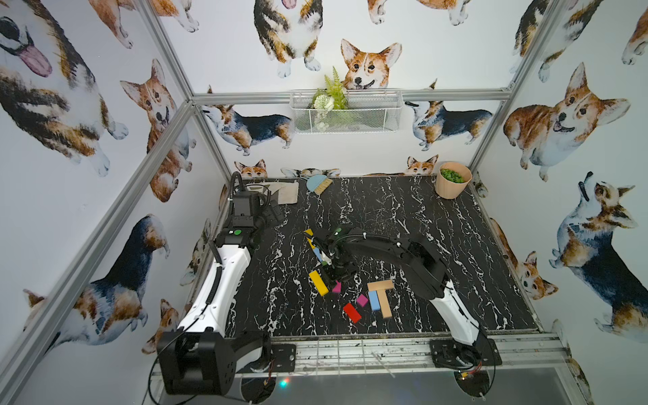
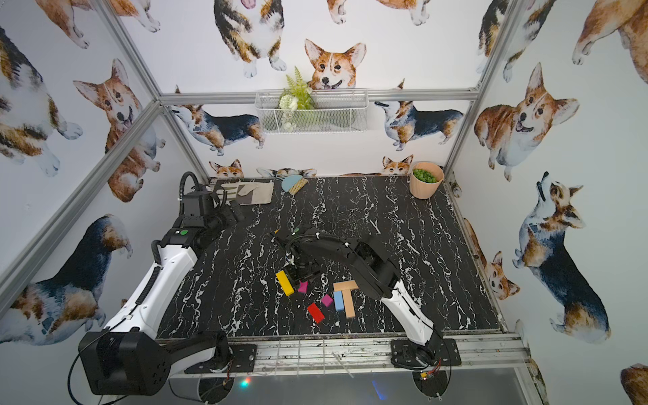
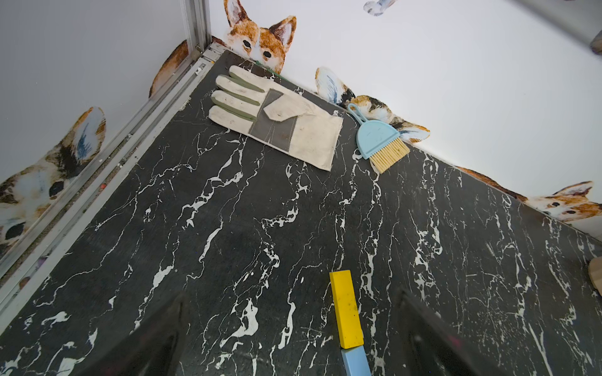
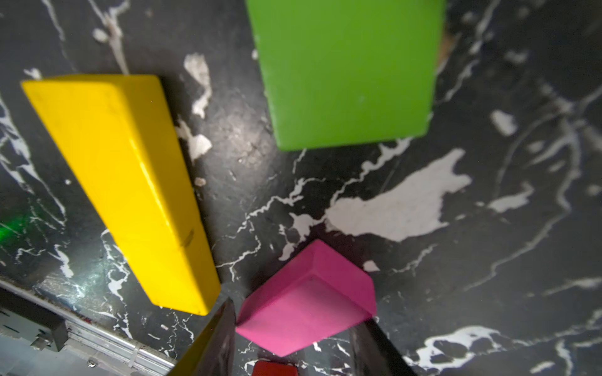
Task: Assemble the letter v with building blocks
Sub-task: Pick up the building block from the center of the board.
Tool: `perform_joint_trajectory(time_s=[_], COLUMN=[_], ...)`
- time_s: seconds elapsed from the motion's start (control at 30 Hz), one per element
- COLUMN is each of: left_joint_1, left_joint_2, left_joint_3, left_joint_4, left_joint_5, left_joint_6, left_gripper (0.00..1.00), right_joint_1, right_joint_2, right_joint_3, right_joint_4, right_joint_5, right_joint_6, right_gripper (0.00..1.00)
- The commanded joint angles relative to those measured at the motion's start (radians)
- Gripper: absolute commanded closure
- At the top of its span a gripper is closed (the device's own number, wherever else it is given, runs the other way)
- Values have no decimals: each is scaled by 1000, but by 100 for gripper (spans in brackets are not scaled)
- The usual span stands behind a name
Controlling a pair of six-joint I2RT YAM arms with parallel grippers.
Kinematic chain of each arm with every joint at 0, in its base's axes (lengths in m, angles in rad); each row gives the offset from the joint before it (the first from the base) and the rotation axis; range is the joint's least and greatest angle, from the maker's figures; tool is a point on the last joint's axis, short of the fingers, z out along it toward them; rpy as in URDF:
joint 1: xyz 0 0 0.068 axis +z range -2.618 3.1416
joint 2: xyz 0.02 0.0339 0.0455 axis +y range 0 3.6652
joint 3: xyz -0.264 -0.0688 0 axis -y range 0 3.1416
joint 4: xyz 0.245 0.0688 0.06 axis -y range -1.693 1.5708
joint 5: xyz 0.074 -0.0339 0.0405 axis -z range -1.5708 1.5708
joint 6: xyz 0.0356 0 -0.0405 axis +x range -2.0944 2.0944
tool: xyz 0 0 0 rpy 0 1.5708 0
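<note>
Currently straddles magenta block [image 4: 309,293], low centre of frame, with right gripper [image 4: 293,328]; cannot tell if clamped. Holds left gripper [image 3: 291,306] wide apart, empty. Risks skewed corner pinch twisting block, or finger bumping yellow bar [image 4: 123,192] just beside.

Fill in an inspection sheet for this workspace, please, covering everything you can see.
Surface: black marble-pattern tabletop.
Job's things: slanted row of blocks, partly hidden by the right arm; loose yellow bar, magenta block, red block, light blue block, tan bars.
Clutter: work glove, hand brush, pot of greenery along the back edge.
Claws: left claw open, empty, hovering at back left; right claw low, straddling another magenta block, grip unclear.
Cables: black conduit on both arms; loose wires at the right base.
Surroundings: corgi-print walls, aluminium frame, wire basket with plants.
</note>
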Motion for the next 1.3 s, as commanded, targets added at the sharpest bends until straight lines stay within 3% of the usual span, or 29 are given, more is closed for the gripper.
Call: perform_joint_trajectory(time_s=[0.0,0.43,0.97,1.27], left_joint_1=[1,1,1,2], left_joint_2=[1,-3,-11,-10], left_joint_3=[6,0,1,3], left_joint_4=[4,12,11,12], left_joint_5=[-14,-11,-6,-2], left_joint_6=[8,6,5,3], left_gripper=[0,0,0,0], right_joint_1=[0,-18,-50,-146], right_joint_2=[10,-23,-35,-49], right_joint_3=[10,1,42,70], right_joint_4=[-40,-36,13,170], right_joint_5=[41,125,218,122], right_joint_6=[-17,-25,-10,173], right_gripper=[50,71,77,79])
